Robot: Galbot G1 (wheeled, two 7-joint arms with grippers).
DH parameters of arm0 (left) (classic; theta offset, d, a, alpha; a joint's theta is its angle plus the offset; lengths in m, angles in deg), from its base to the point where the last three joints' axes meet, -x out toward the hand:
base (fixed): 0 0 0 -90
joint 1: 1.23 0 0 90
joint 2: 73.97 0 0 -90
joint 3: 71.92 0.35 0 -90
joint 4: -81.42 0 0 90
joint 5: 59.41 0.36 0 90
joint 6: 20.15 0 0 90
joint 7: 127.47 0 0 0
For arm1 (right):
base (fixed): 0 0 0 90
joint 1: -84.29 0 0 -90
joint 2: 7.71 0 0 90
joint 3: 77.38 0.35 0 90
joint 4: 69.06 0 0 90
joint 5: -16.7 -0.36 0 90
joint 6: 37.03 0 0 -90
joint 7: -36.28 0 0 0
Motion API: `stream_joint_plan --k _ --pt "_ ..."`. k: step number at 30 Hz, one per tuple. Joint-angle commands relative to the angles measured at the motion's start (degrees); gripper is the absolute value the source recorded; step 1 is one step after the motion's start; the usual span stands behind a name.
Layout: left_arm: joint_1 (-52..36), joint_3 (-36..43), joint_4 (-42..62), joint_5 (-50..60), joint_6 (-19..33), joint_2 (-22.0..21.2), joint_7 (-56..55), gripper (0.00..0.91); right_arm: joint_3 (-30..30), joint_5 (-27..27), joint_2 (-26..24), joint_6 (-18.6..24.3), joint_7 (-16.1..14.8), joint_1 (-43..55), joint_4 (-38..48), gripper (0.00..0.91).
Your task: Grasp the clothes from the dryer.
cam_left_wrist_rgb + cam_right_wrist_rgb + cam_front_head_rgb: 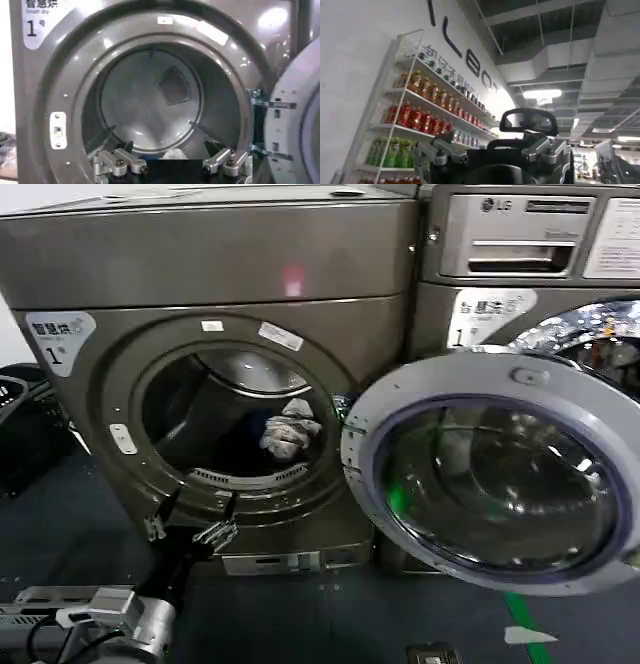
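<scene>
Dark flooring is running beneath the dryer, whose door is hanging open to the right. I'm holding the left gripper just in front of the porthole's lower rim, fingers spread wide. Clothes are lying inside the drum, right of centre. My right gripper is pointing up toward drink shelves, fingers spread.

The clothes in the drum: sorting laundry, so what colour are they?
Pale grey-white clothes beside dark blue fabric, clearest in the head view.

Brushed bronze-grey metal dryer, glossy glass door — wrinkly pale cloth clothes inside.
</scene>
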Motion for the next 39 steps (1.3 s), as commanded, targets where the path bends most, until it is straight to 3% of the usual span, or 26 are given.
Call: stream_joint_plan --k 1,39 --pt "-0.1 0.0 0.1 0.0 0.0 -0.1 0.0 0.907 0.0 0.0 0.0 0.0 0.0 0.0 0.0 0.907" --pt "0.3 0.1 -0.4 -0.1 0.1 0.3 0.1 0.907 0.2 -0.5 0.3 0.1 -0.1 -0.4 -0.4 0.907"
